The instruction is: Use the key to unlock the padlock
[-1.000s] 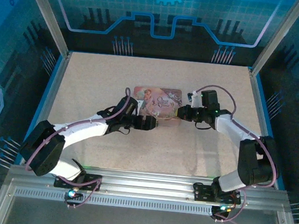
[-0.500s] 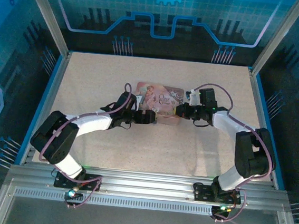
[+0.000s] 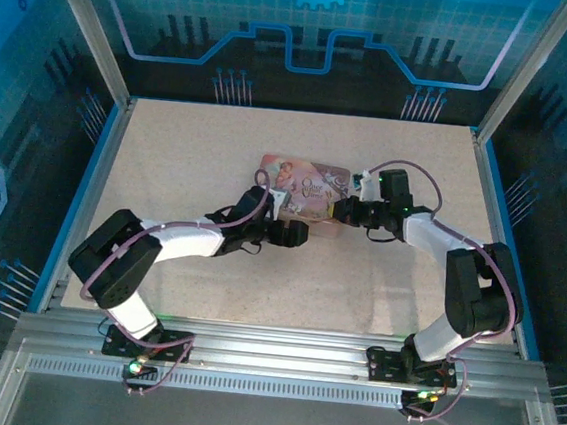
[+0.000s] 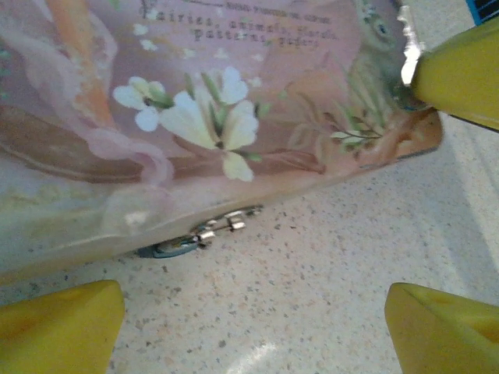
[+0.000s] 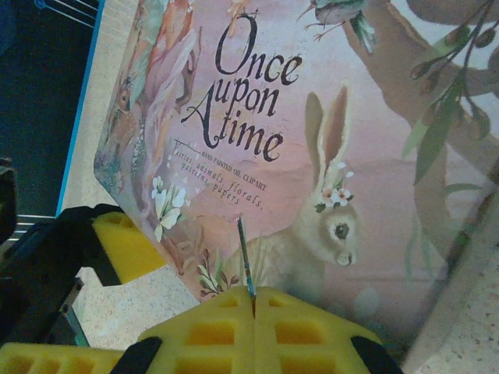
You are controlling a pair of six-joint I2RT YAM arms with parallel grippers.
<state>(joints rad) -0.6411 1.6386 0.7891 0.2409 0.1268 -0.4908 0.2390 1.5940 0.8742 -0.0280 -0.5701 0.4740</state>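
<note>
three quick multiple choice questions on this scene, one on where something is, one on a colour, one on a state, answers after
1. Where is the key?
A. pinched in the right gripper, sticking out over the tin
B. lying loose beside the tin
C. standing in a lock

2. What colour are the pads on the fingers?
A. black
B. yellow
C. red

3. How does the left gripper stand?
A. shut on the tin
B. shut on nothing
C. open, holding nothing

Answers:
1 A: in the right wrist view a thin dark blade pokes out from between the closed pads, over the printed lid.
2 B: both wrist views show yellow foam pads.
3 C: its two pads stand far apart, with bare table between them.
</note>
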